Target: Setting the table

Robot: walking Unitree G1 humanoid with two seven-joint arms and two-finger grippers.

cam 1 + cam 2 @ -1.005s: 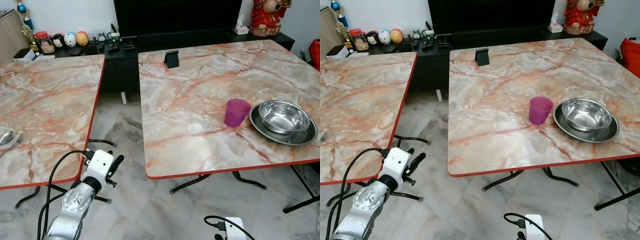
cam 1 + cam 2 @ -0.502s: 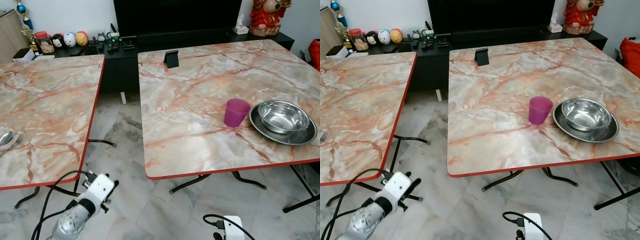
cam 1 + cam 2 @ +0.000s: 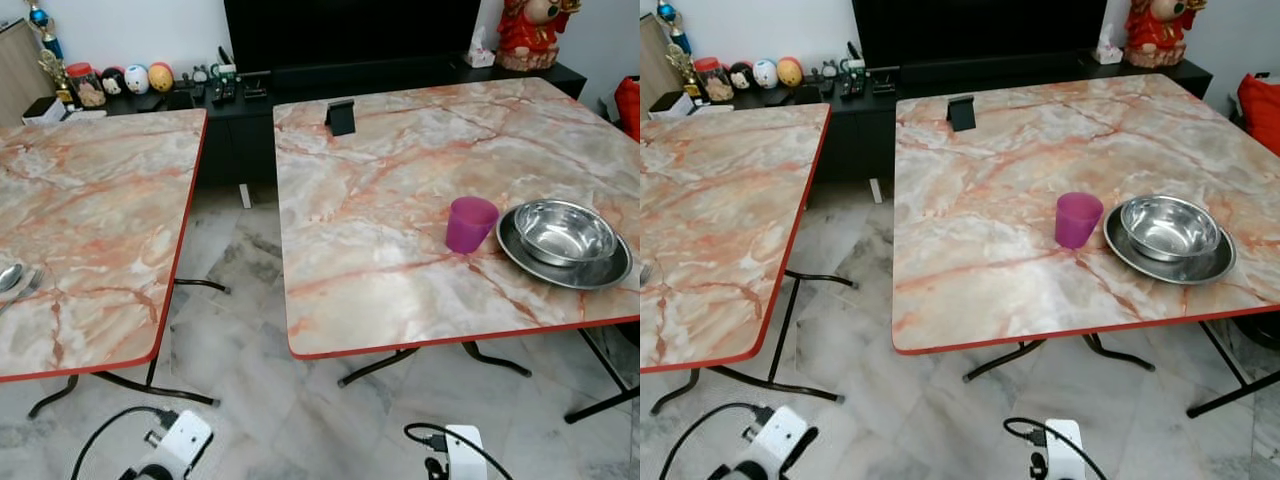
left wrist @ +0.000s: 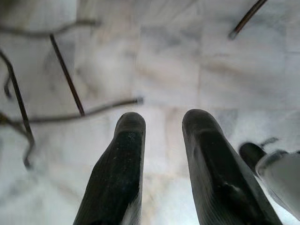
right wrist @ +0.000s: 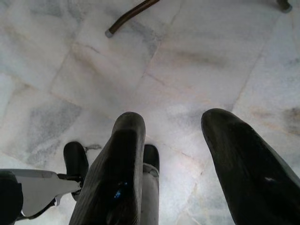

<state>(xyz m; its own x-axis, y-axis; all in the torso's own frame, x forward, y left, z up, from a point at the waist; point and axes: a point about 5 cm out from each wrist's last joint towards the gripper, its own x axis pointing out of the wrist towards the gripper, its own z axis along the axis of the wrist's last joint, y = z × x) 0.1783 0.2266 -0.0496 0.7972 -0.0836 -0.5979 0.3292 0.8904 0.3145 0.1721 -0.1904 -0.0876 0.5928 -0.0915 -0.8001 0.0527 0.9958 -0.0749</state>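
We saw the purple plastic cup (image 3: 470, 223) on the right marble worktop (image 3: 380, 200), just beside the steel bowl (image 3: 565, 232) & plate; left gripper (image 4: 161, 123) & right gripper (image 5: 173, 124) hung low over the floor, fingers spread, empty

Two square tables with pink-veined marble tops and red edges stand side by side on black metal legs, a gap between them: the left table (image 3: 90, 230) and the right table (image 3: 400, 200). The floor (image 3: 260, 400) is pale grey marble tile with soft glare. Behind the tables a low black cabinet (image 3: 250, 110) runs along a white wall (image 3: 130, 30), with a large dark TV (image 3: 350, 30) on it, small round figurines (image 3: 140, 78) at its left end and a red statue (image 3: 527, 35) at its right.
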